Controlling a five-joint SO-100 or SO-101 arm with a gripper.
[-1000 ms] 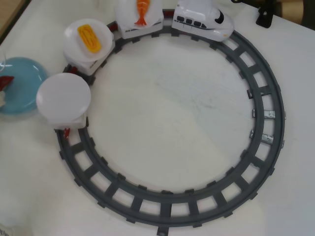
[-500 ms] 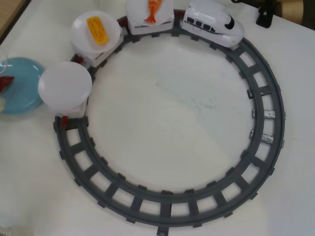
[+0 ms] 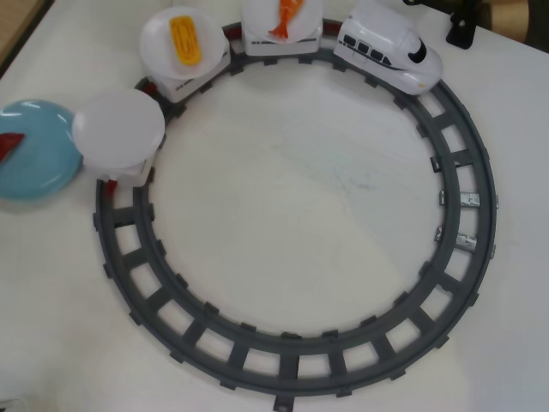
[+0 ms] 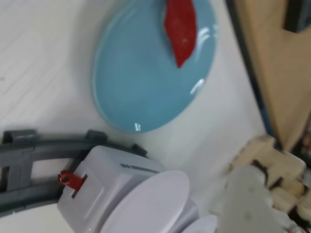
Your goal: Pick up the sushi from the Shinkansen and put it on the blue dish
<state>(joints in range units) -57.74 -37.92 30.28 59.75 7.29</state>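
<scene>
Where the gripper stands: it is not in the overhead view. A blurred pale shape [image 4: 252, 204] at the lower right of the wrist view may be part of it. I cannot tell how far the jaws are apart, and nothing shows as held.
Sushi: the dark-red pointed piece [image 4: 181, 26] lies flat on the blue dish [image 4: 141, 82], free of any finger. In the wrist view it is near the dish's upper rim and is cut by the frame's top edge. In the overhead view it [image 3: 9, 146] is on the dish's left part, cut by the frame's left edge.
Blue dish: it [image 3: 39, 167] rests on the white table [image 3: 292, 189], outside the track, at the left of the overhead view.
Nearest car: it is the last one, topped with a bare white plate [image 3: 117, 127] that overlaps the dish's right rim in the overhead view. In the wrist view a red hook [image 4: 70, 179] shows at the car's end.
Middle cars: one plate has a yellow egg piece [image 3: 185, 41], and the next has an orange shrimp piece [image 3: 287, 15].
Train: the white engine [image 3: 390, 43] heads the cars at the top right of the grey round track [image 3: 463, 172].
Edges: a black bracket [image 3: 461, 30] is at the top right.
</scene>
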